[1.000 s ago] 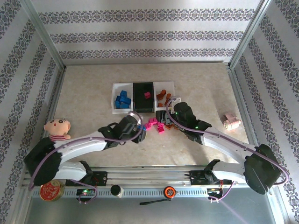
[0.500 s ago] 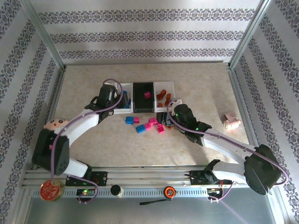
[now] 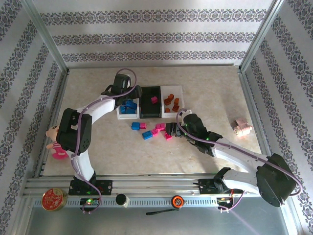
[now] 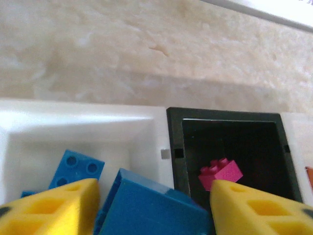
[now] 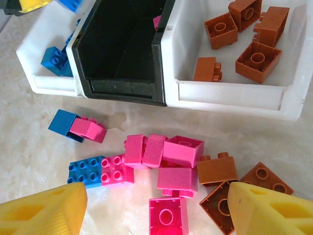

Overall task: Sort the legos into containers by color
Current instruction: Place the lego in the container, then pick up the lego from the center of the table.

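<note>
trays: three in a row at 12 o'clock of table (image 3: 220, 88) centre, namely left white tray (image 3: 119, 110), black tray (image 3: 149, 110), right white tray (image 3: 180, 90), sides touching
left gripper (image 4: 154, 186): over the left white tray, jaws spread; one blue brick (image 4: 151, 205) sits tilted between the yellow fingertips, on top of the others in there
left tray contents: blue bricks (image 3: 128, 106) only
black tray contents: one pink brick (image 4: 221, 172), toward its 12 o'clock end
right tray contents: brown bricks (image 5: 244, 34), about six
right gripper (image 5: 157, 191): open, nothing between the fingers, hovering at 6 o'clock of the trays, just above the loose pile (image 3: 156, 129)
loose pile: on the table just at 6 o'clock of the black tray; mostly pink, two blue at its 9 o'clock side, a few brown at its 3 o'clock side near the right fingertip
doll (image 3: 57, 142): 9 o'clock edge of table, beside the left arm
red tin (image 3: 54, 199): 7 o'clock corner, on the rail
</note>
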Motion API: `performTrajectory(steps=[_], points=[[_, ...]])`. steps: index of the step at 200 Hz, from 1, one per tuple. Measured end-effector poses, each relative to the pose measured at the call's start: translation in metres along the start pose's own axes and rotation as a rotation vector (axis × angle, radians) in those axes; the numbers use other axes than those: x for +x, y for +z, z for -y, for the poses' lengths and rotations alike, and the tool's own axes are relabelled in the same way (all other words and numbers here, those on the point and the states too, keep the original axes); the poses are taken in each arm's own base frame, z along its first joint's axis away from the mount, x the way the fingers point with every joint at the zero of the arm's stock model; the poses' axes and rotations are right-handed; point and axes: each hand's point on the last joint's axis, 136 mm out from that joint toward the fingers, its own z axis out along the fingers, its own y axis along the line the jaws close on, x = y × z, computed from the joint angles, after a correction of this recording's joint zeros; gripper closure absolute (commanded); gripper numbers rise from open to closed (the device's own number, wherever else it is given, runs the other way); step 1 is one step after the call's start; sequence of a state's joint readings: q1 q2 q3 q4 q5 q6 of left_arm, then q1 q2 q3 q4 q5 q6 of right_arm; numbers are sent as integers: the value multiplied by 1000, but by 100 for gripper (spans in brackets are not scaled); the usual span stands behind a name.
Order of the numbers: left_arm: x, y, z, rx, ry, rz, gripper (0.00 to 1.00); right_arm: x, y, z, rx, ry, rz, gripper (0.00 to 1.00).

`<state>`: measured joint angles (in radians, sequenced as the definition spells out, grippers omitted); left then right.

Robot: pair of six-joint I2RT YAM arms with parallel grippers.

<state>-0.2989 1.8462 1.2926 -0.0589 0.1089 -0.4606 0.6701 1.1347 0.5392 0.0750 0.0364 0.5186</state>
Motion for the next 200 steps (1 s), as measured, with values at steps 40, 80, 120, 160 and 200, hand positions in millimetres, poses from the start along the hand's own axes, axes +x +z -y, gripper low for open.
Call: performTrajectory(steps=[40,80,120,160,200], points=[[-6,-8,11,43,-13,3,15,-4,-5,-2,-9,1,15,23],[-25,-63,33,141,-26,81,0,0,-4,-1,-4,0,-3,24],[-14,-135,49,269,-48,187,0,28,8,4,36,-20,-125,24],[65,-155,34,304,-86,121,0,66,29,0,77,-80,-298,26],[123,-159,7,282,-146,57,0,84,40,2,127,-133,-382,31]])
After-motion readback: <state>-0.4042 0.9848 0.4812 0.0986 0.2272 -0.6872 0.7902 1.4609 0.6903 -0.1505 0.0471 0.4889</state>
